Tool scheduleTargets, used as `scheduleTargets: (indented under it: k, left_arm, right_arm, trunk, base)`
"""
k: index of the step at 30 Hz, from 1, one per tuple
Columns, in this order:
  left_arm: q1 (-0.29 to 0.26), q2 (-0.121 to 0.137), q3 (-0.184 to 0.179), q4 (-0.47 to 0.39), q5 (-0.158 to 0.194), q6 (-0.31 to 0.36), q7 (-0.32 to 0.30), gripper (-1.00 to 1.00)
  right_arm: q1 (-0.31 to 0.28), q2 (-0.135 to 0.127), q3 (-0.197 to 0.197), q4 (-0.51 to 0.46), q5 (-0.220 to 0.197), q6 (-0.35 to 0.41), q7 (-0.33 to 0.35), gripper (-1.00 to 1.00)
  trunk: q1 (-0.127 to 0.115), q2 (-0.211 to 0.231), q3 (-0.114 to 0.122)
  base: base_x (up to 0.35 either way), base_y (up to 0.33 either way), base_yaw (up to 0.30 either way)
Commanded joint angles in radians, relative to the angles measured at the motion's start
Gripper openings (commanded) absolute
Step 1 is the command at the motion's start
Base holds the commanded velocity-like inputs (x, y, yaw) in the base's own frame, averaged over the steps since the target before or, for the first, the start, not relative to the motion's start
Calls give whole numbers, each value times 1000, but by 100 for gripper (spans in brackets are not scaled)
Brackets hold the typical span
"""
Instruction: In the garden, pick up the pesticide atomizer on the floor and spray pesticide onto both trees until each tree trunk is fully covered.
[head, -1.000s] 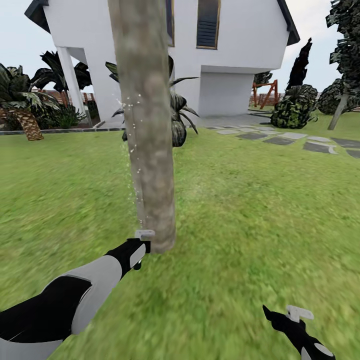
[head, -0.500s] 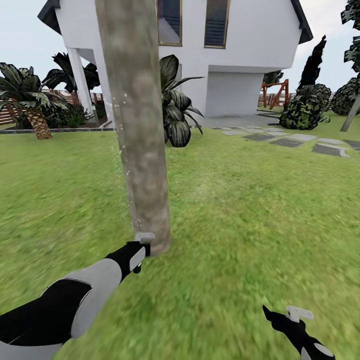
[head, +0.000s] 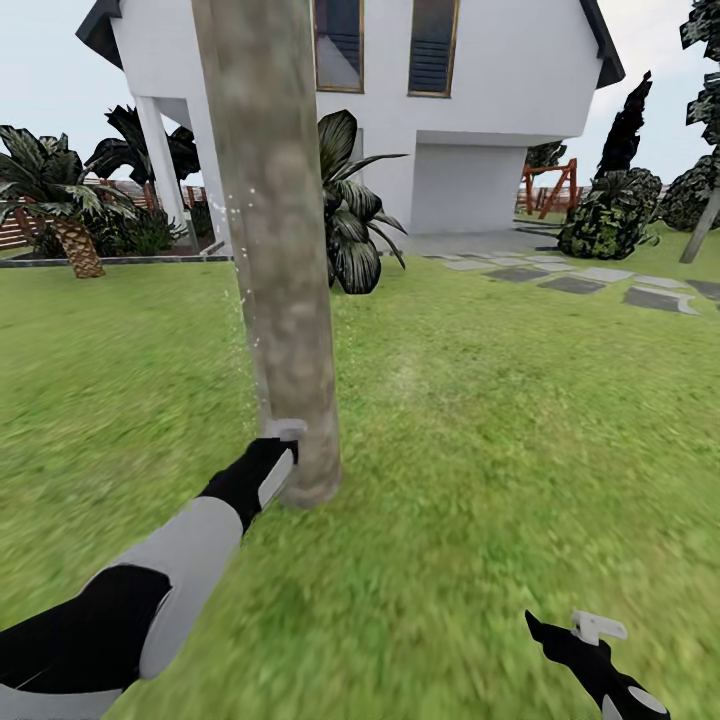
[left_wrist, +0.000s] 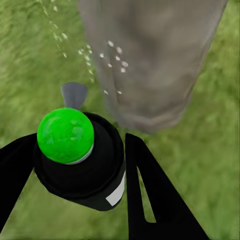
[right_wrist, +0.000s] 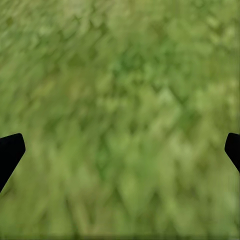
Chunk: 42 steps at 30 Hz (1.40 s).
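A thick grey-brown mottled tree trunk (head: 275, 250) rises from the lawn just ahead of me. My left gripper (head: 276, 458) is at the trunk's base on its left side, shut on the pesticide atomizer (left_wrist: 75, 150). The atomizer is a small black body with a round green top and a grey nozzle (head: 288, 430) facing the bark. White droplets (head: 248, 290) speckle the air along the trunk's left edge and show against the tree trunk (left_wrist: 155, 55) in the left wrist view. My right gripper (head: 590, 645) hangs low at the right over grass, open and holding nothing.
A white house (head: 480, 120) stands behind the trunk, with a broad-leaved plant (head: 350, 220) at its wall and palms (head: 60, 210) to the left. Stepping stones (head: 600, 280), dark bushes (head: 605, 215) and a wooden playset (head: 548, 188) lie to the right. Lawn (head: 520, 430) spreads all around.
The camera shifted a second ago, sliding the trunk left in the picture. Since then my left arm has risen, lifting the atomizer a little at the trunk's base. The right arm stayed still.
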Motion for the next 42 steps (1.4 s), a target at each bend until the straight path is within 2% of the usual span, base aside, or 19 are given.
scheduleTargets:
  k: [1, 3, 6, 10, 11, 15, 17, 20, 23, 27, 33, 36, 39, 42]
  left_arm:
    - [-2, -2, 1, -67, 5, 67, 39, -100]
    - [-6, -4, 0, -124, 5, 113, 60, -100]
    - [-36, -4, -1, -153, 4, 142, 68, -100]
    - [-134, -4, -1, -159, 4, 258, 68, -100]
    - [-173, -5, -1, -160, 4, 280, 69, -100]
    - [-257, -6, -1, -160, 4, 301, 69, -100]
    - [-322, -6, -1, -160, 5, 362, 69, -100]
    - [-391, -6, -1, -160, 5, 390, 69, -100]
    - [-510, -8, 0, -159, 6, 453, 69, -100]
    - [-621, -20, 0, -158, 7, 487, 69, -100]
    - [-784, -23, 0, -151, 12, 535, 70, -100]
    - [-830, -32, 0, -146, 14, 537, 71, -100]
    - [-840, -34, -1, -137, 14, 537, 71, -100]
    - [-841, -35, -2, -85, 14, 537, 69, -100]
  right_arm:
    - [0, 0, 0, 0, 0, 0, 0, 100]
    - [0, 0, 0, 0, 0, 0, 0, 100]
    - [0, 0, 0, 0, 0, 0, 0, 100]
    - [0, 0, 0, 0, 0, 0, 0, 100]
    - [0, 0, -1, 0, -2, 0, 0, 100]
    - [0, 0, -1, 0, -3, 0, 0, 100]
    - [0, 0, -2, 0, -3, 0, 0, 100]
    - [0, 0, -2, 0, -3, 0, 0, 100]
    - [0, 0, -2, 0, -3, 0, 0, 100]
    - [0, 0, -2, 0, -3, 0, 0, 100]
    - [0, 0, -2, 1, -3, 0, 0, 100]
    - [0, 0, -2, 1, -3, 0, 0, 100]
    - [0, 0, -2, 1, -3, 0, 0, 100]
    - [0, 0, -2, 2, -3, 0, 0, 100]
  trunk:
    - [0, 0, 0]
    - [0, 0, 0]
    - [0, 0, 0]
    - [0, 0, 0]
    - [0, 0, 0]
    - [0, 0, 0]
    - [0, 0, 0]
    - [0, 0, 0]
    - [0, 0, 0]
    - [0, 0, 0]
    - [0, 0, 0]
    - [0, 0, 0]
    - [0, 0, 0]
    - [0, 0, 0]
  base:
    - [0, 0, 0]
    - [0, 0, 0]
    - [0, 0, 0]
    - [0, 0, 0]
    - [0, 0, 0]
    - [0, 0, 0]
    - [0, 0, 0]
    - [0, 0, 0]
    - [0, 0, 0]
    - [0, 0, 0]
    - [0, 0, 0]
    - [0, 0, 0]
    - [0, 0, 0]
    - [0, 0, 0]
